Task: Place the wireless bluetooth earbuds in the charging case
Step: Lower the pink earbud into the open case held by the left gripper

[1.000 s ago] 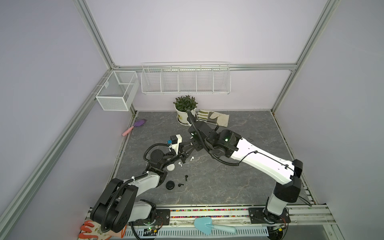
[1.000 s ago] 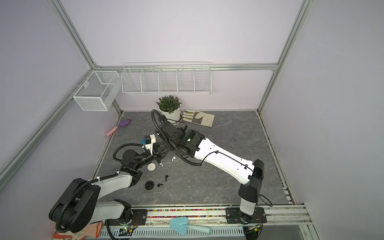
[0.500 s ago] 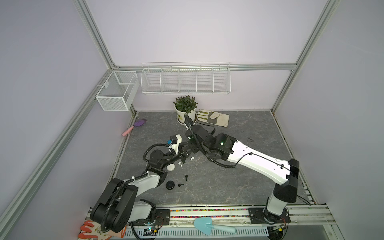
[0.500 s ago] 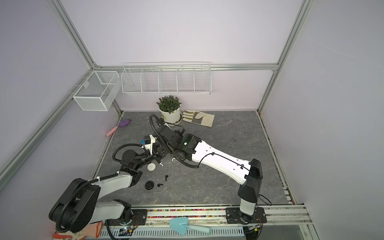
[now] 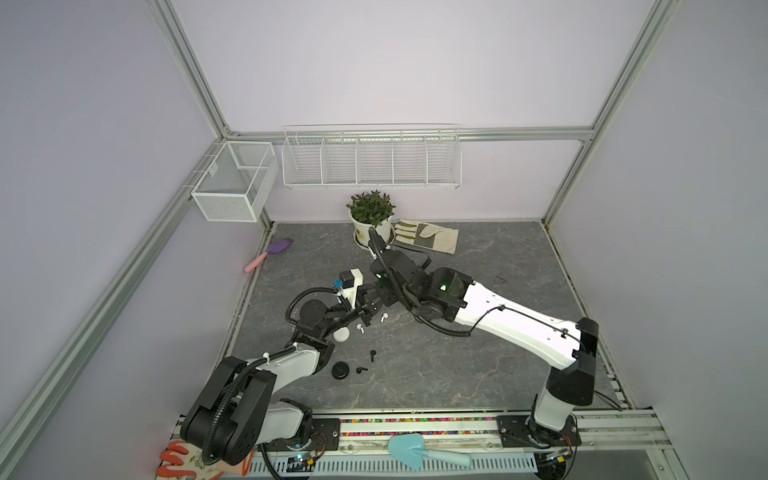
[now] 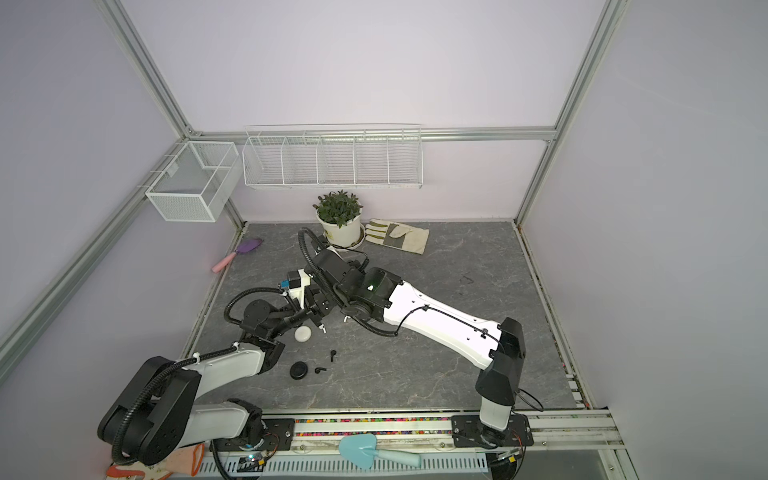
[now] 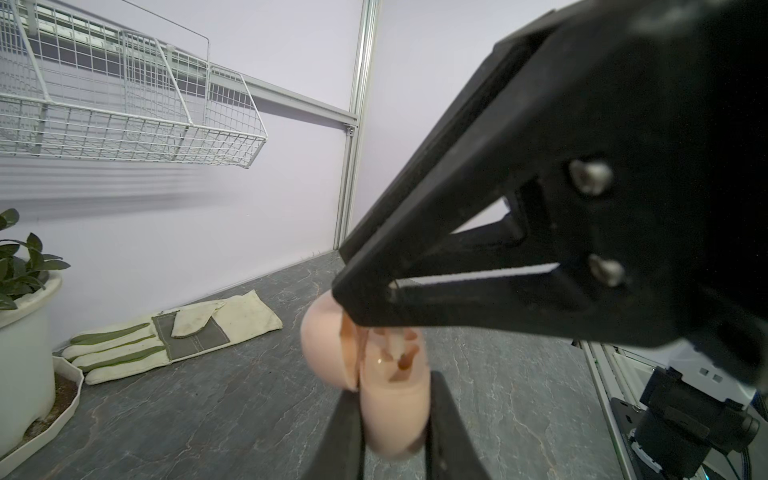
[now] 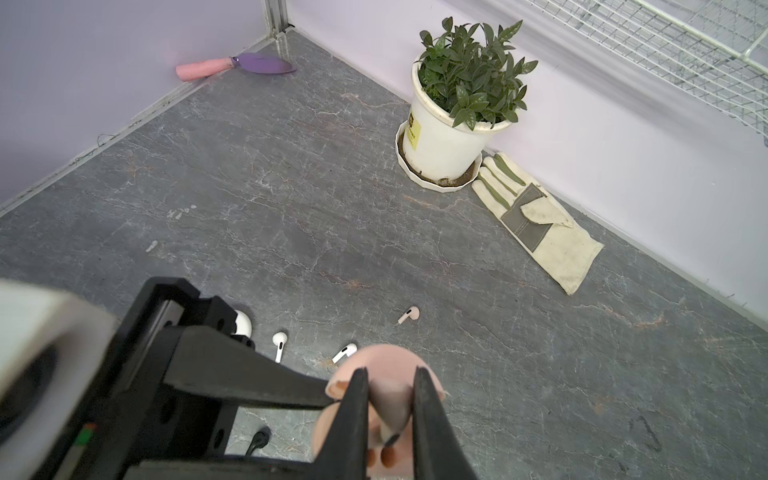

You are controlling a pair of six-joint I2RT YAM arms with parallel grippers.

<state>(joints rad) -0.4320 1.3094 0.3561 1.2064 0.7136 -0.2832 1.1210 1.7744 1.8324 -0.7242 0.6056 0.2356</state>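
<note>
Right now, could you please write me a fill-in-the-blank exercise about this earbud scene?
1. The left gripper clamps an open round plastic charging case coloured ___.
2. The pink-handled garden trowel has a ___ blade.
3. The two stemmed earbuds beside the closed round black case are ___.
Missing: pink; purple; black.
</note>
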